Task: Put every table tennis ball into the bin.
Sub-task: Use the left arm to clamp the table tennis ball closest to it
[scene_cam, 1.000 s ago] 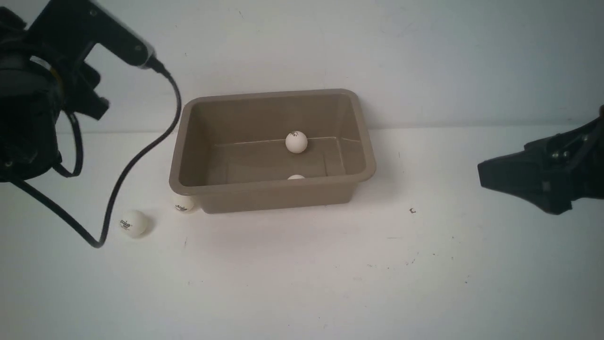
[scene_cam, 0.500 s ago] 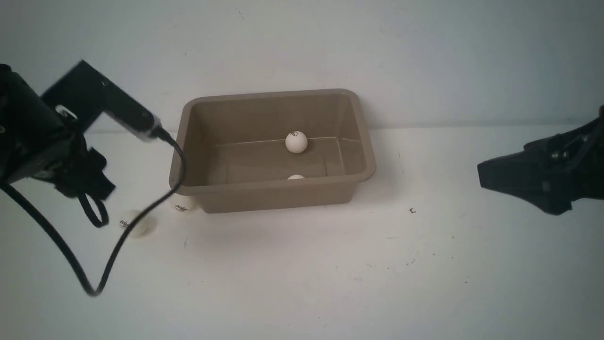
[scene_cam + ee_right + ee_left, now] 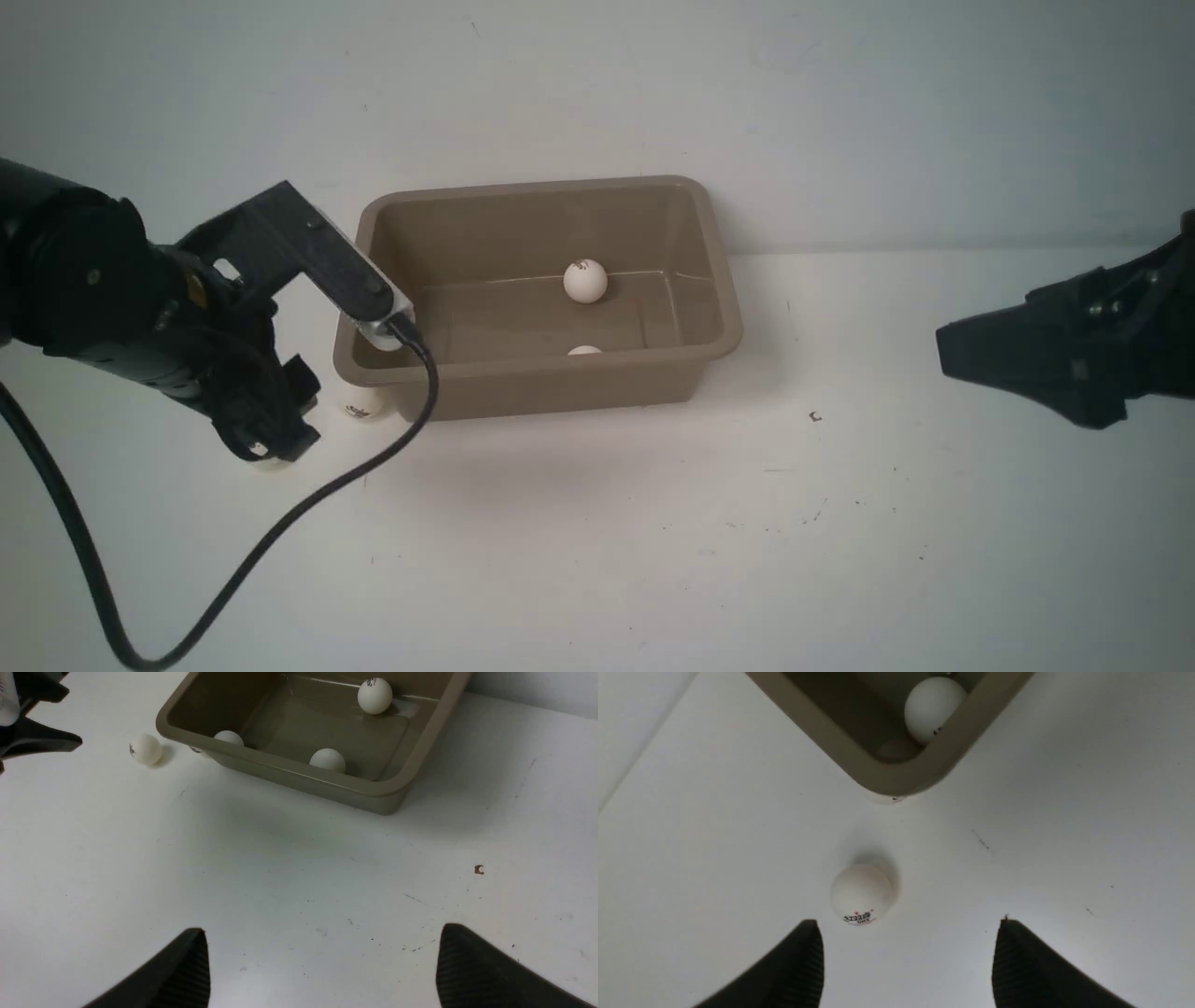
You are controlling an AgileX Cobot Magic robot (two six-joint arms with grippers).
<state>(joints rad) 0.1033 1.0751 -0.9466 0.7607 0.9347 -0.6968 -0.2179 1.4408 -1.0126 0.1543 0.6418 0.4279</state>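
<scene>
The taupe bin [image 3: 719, 280] stands at the middle of the table. In the right wrist view three table tennis balls lie in it: one at the back [image 3: 375, 695] and two against the front wall [image 3: 328, 759] [image 3: 229, 737]. Another ball [image 3: 361, 403] is tucked under the bin's front-left corner. A loose ball [image 3: 861, 893] with a dark logo rests on the table just beyond my left gripper's tips, nearer one finger. My left gripper [image 3: 908, 923] is open, well above the table, holding nothing. My right gripper [image 3: 322, 931] is open and empty, far right of the bin.
The left arm's black cable [image 3: 280, 532] loops across the white table in front of the bin's left end. A white wall rises close behind the bin. A small dark speck [image 3: 816, 416] lies on the table to the bin's right.
My left arm has swung down from the upper left to well above the table beside the bin's front-left corner and now covers the loose ball in the front view. The right arm has barely shifted.
</scene>
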